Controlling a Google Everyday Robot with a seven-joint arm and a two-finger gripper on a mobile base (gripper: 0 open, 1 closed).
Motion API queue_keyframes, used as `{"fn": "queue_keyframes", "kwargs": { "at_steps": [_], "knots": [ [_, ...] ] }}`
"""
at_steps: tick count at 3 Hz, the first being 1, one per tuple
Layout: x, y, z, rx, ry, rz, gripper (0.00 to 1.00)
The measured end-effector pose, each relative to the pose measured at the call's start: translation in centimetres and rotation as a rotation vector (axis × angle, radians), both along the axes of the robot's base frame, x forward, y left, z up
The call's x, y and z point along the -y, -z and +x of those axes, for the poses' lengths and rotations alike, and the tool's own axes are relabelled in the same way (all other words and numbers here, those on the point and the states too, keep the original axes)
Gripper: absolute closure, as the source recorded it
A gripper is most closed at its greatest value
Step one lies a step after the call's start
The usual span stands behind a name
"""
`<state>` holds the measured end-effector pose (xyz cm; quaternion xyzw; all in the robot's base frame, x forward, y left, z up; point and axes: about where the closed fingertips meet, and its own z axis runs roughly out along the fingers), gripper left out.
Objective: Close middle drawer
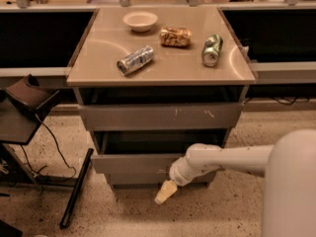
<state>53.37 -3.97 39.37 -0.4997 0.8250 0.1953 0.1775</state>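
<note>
The middle drawer (132,163) is pulled partly out of the grey cabinet, and its plain front stands forward of the scratched drawer front (158,116) above it. Its dark inside (158,143) shows from above. My gripper (165,192), with pale yellow fingers wide open and empty, hangs just below and in front of the drawer's front, right of centre, pointing down-left. My white arm (227,159) reaches in from the right, with the wrist against the drawer front.
The lowest, narrower front (143,179) sits under the open drawer. On the cabinet top (98,70) lie a white bowl (140,20), a snack bag (175,36), a silver can (135,60) and a green can (212,49). A black stand with cables (29,112) stands at the left.
</note>
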Motion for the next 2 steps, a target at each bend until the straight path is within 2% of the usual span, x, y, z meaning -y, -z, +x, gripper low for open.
{"fn": "queue_keyframes", "kwargs": {
  "at_steps": [1,2],
  "knots": [
    [0.0,0.0,0.0,0.0,0.0,0.0,0.0],
    [0.2,-0.5,2.3,0.008,0.033,0.018,0.0]
  ]
}}
